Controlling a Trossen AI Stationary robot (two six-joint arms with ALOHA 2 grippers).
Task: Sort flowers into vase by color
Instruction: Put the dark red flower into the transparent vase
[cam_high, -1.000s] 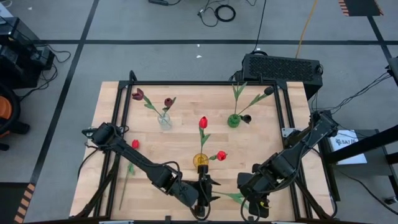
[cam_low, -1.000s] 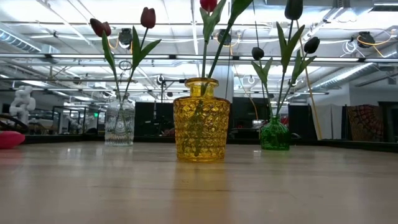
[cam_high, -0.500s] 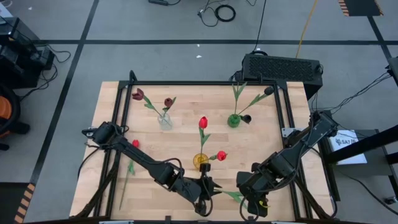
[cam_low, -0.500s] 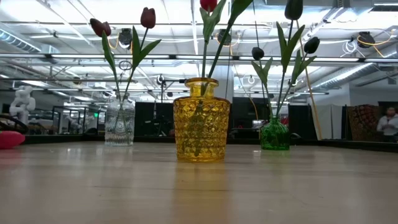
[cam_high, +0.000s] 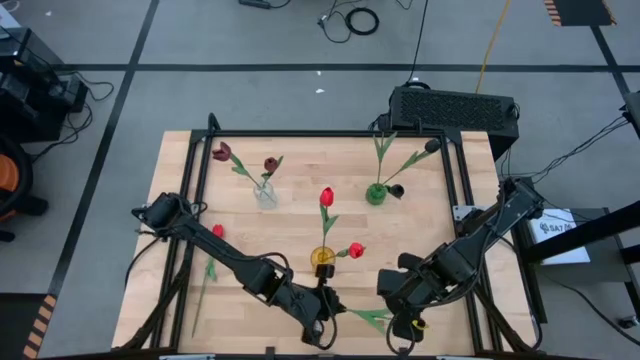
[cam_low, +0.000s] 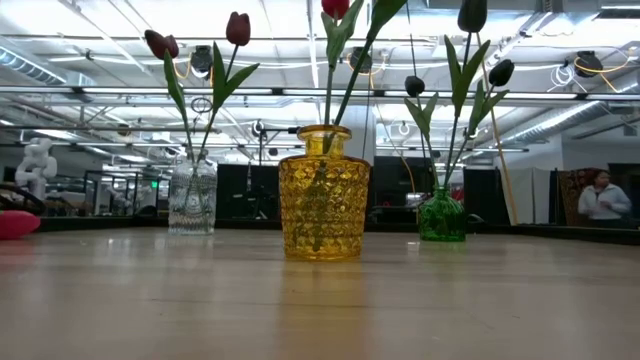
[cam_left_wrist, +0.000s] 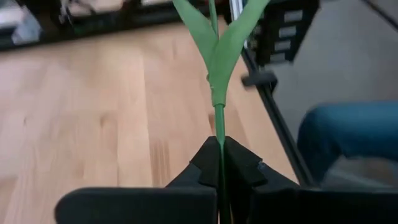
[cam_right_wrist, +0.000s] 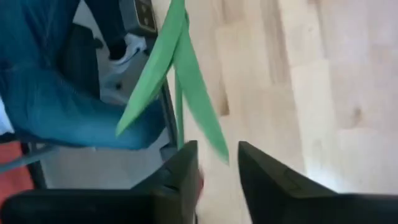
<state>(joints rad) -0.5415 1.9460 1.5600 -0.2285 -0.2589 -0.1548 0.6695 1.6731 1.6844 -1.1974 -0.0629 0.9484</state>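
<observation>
Stock on table (cam_high: 450, 250), left to right.

Red tulip (cam_high: 217, 232): lying flat near the left edge, well apart from every vase, unsorted.

Clear vase (cam_high: 264, 193): two maroon tulips (cam_high: 222, 152), upright.

Yellow vase (cam_high: 322, 258): two red heads (cam_high: 327, 196). Contents of all three vases are unchanged from a second ago.

Left gripper (cam_left_wrist: 221, 146): at the near edge, just in front of the yellow vase, fingers pressed together on a thin green stem (cam_left_wrist: 219, 121). It has drawn slightly back toward the near edge in the past second, stem with it.

Held flower: lies nearly level between the two grippers, leaves (cam_high: 370, 318) fanning toward the right arm. Its head is not clearly visible; a red fleck beside one right finger hints at red.

Right gripper (cam_right_wrist: 217, 149): fingers spread, leaves crossing the gap, nothing clamped. It has edged closer to the left gripper.

Green vase (cam_high: 375, 193): near-black tulips (cam_high: 432, 145).

Person (cam_low: 600, 197): newly in the room behind, far right.

Assessment: the left arm alone carries the flower, probably a regrip or handover; if red, the yellow vase is next.
</observation>
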